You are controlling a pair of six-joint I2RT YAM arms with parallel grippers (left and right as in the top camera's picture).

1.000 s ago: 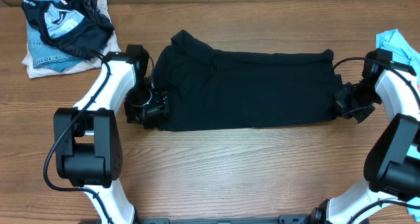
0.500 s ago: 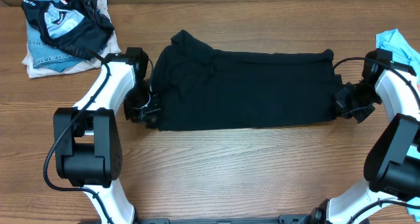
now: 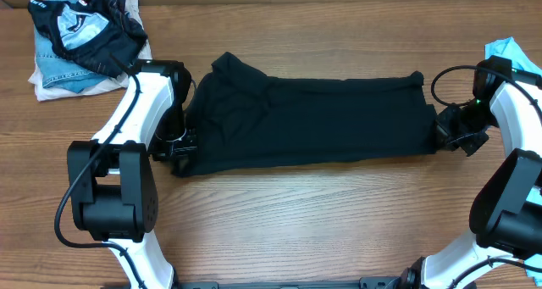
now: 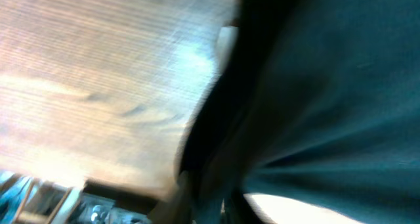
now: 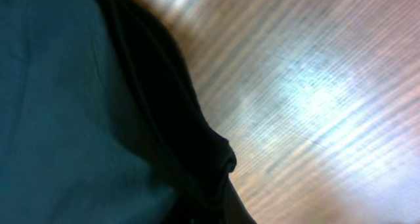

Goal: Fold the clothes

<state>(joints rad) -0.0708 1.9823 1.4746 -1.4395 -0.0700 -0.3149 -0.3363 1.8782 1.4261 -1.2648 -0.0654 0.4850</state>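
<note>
A black T-shirt (image 3: 305,124), folded into a long band, lies across the middle of the wooden table. My left gripper (image 3: 180,150) is at its near left corner, shut on the fabric. My right gripper (image 3: 440,136) is shut on the shirt's right edge. In the left wrist view, blurred dark cloth (image 4: 328,86) fills the right side and runs down into the jaws. The right wrist view shows the dark cloth (image 5: 65,106) on the left, bunched at the jaws, with bare wood beyond.
A pile of other clothes (image 3: 80,43), patterned black and pale blue over denim and white, sits at the far left corner. A light blue garment (image 3: 512,56) lies at the right edge behind the right arm. The table (image 3: 296,213) is brown wood.
My left gripper has shut on the shirt's left corner and drawn it a little left and toward the front. The shirt has shifted and looks narrower. The right gripper has hardly moved.
</note>
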